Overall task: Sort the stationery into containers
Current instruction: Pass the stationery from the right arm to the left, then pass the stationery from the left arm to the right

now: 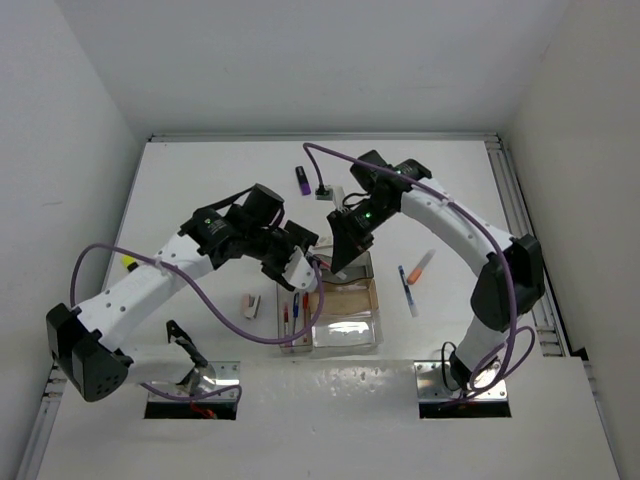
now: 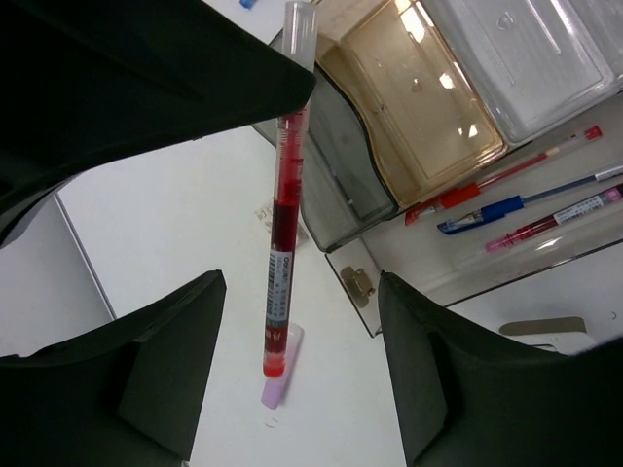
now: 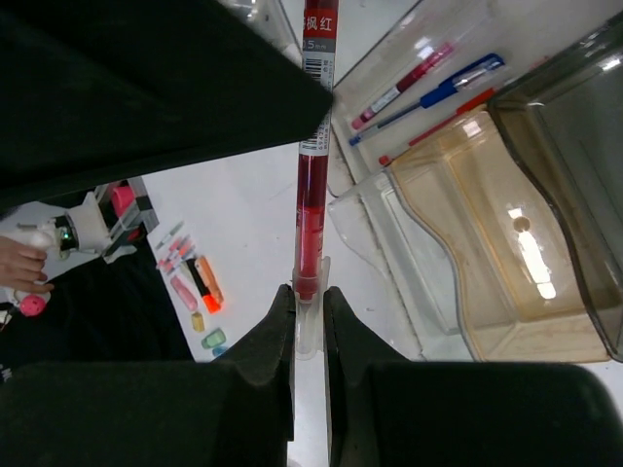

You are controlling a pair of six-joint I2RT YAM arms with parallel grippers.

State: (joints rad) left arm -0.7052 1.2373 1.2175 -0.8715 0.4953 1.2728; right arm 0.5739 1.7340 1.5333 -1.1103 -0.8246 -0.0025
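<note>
Pinching red pen (image 3: pixel 313 185) by clear end: R gripper (image 3: pixel 307 300), beside amber tray (image 3: pixel 487 292).
L gripper (image 2: pixel 300 292) spread round pen, fingers apart from it.

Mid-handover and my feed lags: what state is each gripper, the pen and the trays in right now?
Right gripper: shut on the red pen.
Left gripper: open, fingers either side of the pen, not touching.
Red pen: held by the right gripper alone.
Long tray: holds three pens.
Amber tray: empty.
Clear tray: empty.
</note>
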